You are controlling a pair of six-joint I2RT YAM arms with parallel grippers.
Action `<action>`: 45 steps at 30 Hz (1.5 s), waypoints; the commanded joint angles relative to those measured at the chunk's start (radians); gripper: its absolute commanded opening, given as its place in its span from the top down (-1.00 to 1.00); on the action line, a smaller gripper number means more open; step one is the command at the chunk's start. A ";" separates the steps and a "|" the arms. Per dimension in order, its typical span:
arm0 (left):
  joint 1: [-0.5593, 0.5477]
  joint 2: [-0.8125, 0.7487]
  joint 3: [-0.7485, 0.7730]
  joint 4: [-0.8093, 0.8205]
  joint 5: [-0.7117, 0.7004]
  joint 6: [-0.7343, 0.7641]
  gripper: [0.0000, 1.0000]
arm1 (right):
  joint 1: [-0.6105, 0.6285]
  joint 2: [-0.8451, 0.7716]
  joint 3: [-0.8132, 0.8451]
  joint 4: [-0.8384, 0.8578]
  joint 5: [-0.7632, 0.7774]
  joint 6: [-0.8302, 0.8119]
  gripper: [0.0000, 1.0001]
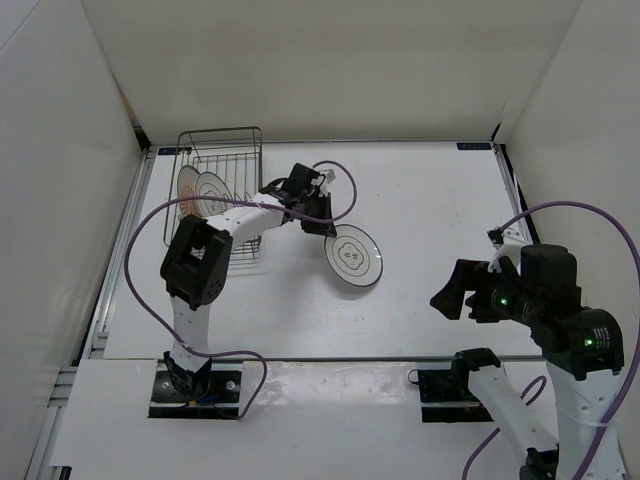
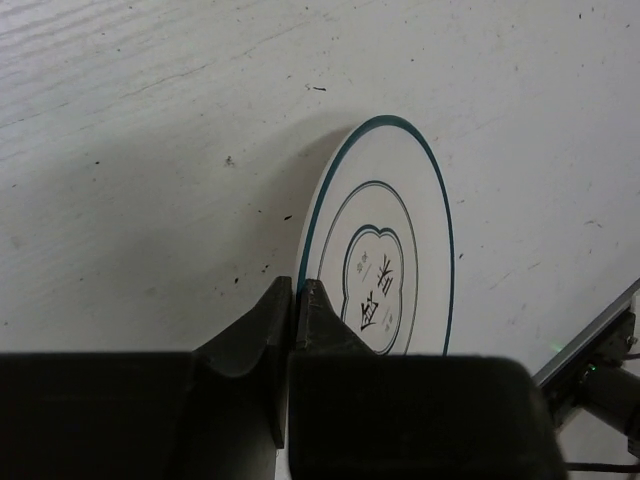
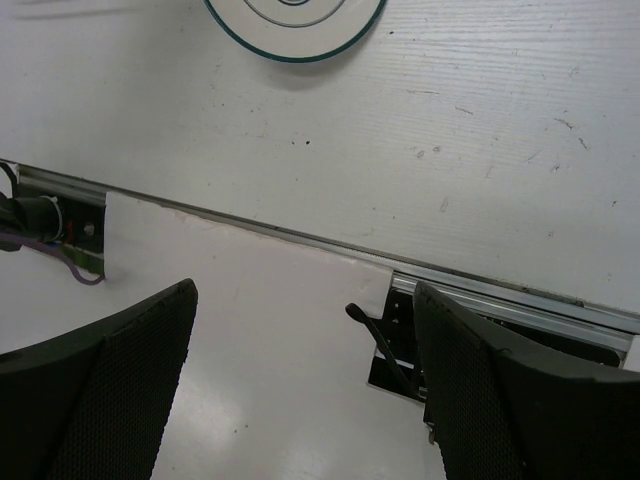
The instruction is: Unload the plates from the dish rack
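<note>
Near the middle of the tabletop (image 1: 430, 200) lies the dark-rimmed plate (image 1: 353, 255), white with a teal-dark edge, thinner inner rings and a lobed centre motif holding two dark characters. The left pincer (image 1: 328, 228) reaches out to it from the dish rack side. In the left wrist view that pincer (image 2: 295, 295) is clenched on the plate (image 2: 385, 250) at its near rim, jaws pressed almost together with only a thin slit between them. A shadow falls on the tabletop (image 2: 150, 150) along the plate's left edge, and I cannot tell whether the plate rests fully flat or has its gripped side raised. The dish rack (image 1: 245, 135) of thin dark wire stands at the far left corner, well apart from this plate. Two plates stand on edge in it, close side by side: the outer plate (image 1: 188, 186), with a reddish tinge at its rim, and the inner plate (image 1: 213, 190). A purple cable (image 1: 352, 190) loops beside the left wrist. The right pincer (image 1: 455, 290) hangs over the near right of the tabletop, released, its fingers spread wide and gripping nothing. Its own camera shows the pincer (image 3: 302, 295) above the tabletop's near edge, with the dark-rimmed plate (image 3: 295, 25) well beyond.
</note>
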 commanded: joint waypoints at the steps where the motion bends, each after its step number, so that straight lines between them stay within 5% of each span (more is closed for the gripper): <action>1: -0.003 0.016 0.046 0.016 0.028 0.007 0.74 | 0.002 -0.001 0.026 -0.181 0.005 -0.008 -0.80; 9: 0.005 0.034 0.071 -0.049 -0.005 0.042 -0.09 | 0.004 -0.009 0.019 -0.178 0.018 -0.008 -0.80; 21: 0.074 -0.049 0.259 -0.385 -0.146 0.153 -0.50 | 0.005 -0.027 0.009 -0.176 0.018 -0.006 -0.80; 22: 0.084 -0.062 0.273 -0.439 -0.156 0.159 -0.60 | 0.004 -0.024 0.011 -0.178 0.018 -0.006 -0.80; 23: 0.121 -0.091 0.316 -0.461 -0.159 0.162 -1.00 | 0.005 -0.031 0.013 -0.178 0.017 -0.005 -0.80; 28: 0.250 -0.251 0.395 -0.615 -0.180 0.187 -1.00 | 0.002 -0.037 0.019 -0.179 0.015 -0.006 -0.80; 34: 0.428 -0.461 0.217 -0.555 -0.430 0.262 -1.00 | 0.005 -0.037 -0.007 -0.156 0.002 -0.011 -0.80; 45: 0.468 -0.474 0.079 -0.455 -0.608 0.326 -0.97 | 0.007 -0.020 -0.012 -0.156 0.005 -0.012 -0.80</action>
